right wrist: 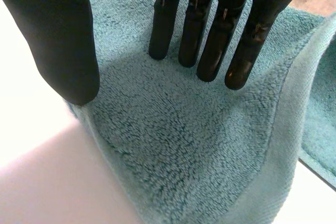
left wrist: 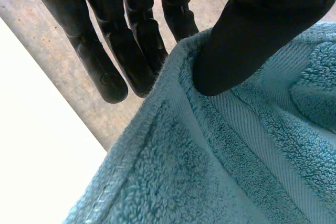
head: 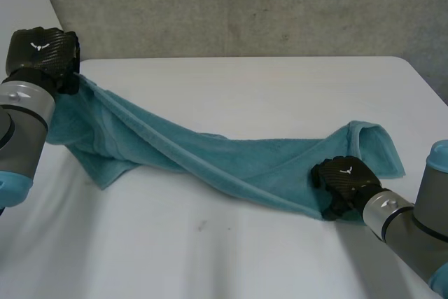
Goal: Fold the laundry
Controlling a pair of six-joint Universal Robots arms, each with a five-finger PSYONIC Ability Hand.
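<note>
A teal towel (head: 210, 152) stretches in a sagging band across the white table (head: 210, 257). My left hand (head: 43, 50) holds its far left end up off the table. In the left wrist view the thumb (left wrist: 252, 40) pins the towel's hemmed edge (left wrist: 210, 171) against the fingers (left wrist: 131, 51) behind it. My right hand (head: 344, 178) rests low on the towel's near right corner. In the right wrist view its fingers (right wrist: 210, 40) are nearly straight with their tips on the towel (right wrist: 184, 145), and the thumb (right wrist: 58, 40) stands at the cloth's edge beside bare table.
A grey floor shows beyond the table's far edge. The towel's right end lies folded over itself (head: 378, 145) just beyond my right hand. Bare table spreads in front of the towel and behind it.
</note>
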